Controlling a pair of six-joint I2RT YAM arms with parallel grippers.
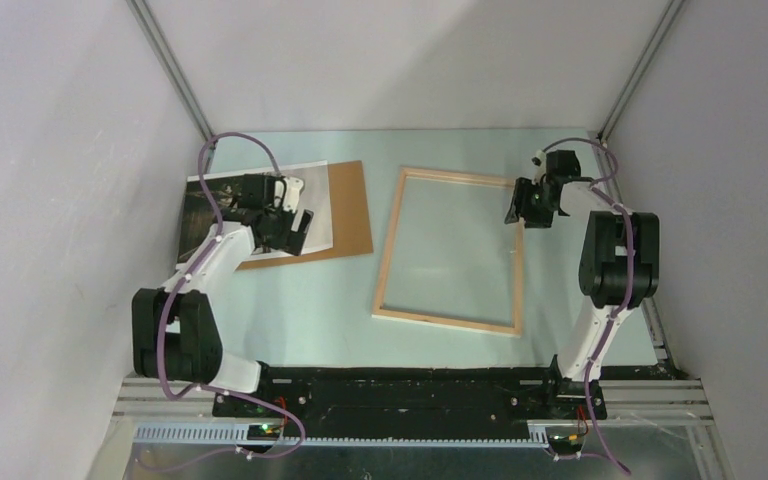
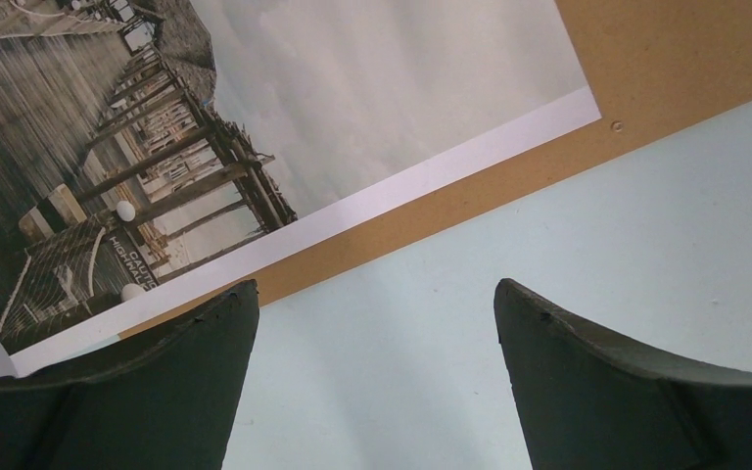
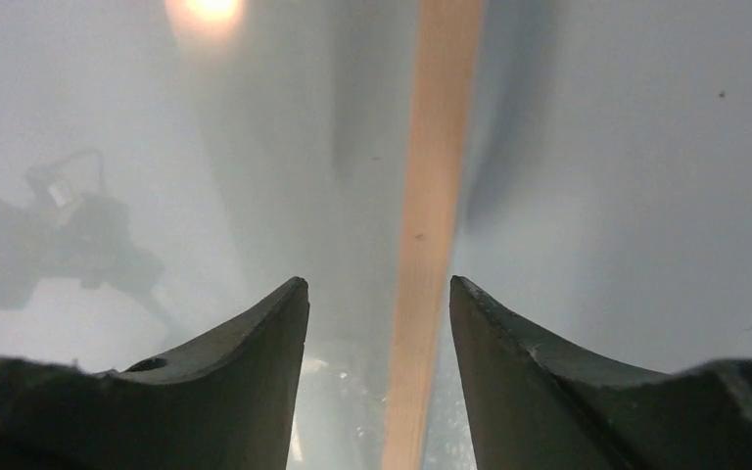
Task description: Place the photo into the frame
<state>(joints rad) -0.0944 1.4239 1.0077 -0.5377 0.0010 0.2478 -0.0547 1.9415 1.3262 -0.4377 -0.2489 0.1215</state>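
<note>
The photo (image 1: pixel 198 212), a grey boardwalk print with a white border, lies at the far left on a brown backing board (image 1: pixel 348 205), partly hidden by my left arm. My left gripper (image 1: pixel 300 228) hovers open over their near edge. In the left wrist view the photo (image 2: pixel 255 98) and board (image 2: pixel 666 59) lie beyond the gripper (image 2: pixel 374 289), which holds nothing. The pale wood frame (image 1: pixel 445 322) lies flat mid-table. My right gripper (image 1: pixel 516 215) sits at its far right corner. In the right wrist view a frame rail (image 3: pixel 436 196) runs between the open jaws of the gripper (image 3: pixel 379 284), touching neither.
The pale green table (image 1: pixel 300 300) is boxed in by grey walls left, right and behind, with metal posts (image 1: pixel 175 70) in the far corners. The frame's pane reflects an arm (image 3: pixel 59 235). Both arm bases stand on a black rail (image 1: pixel 410 392) along the near edge.
</note>
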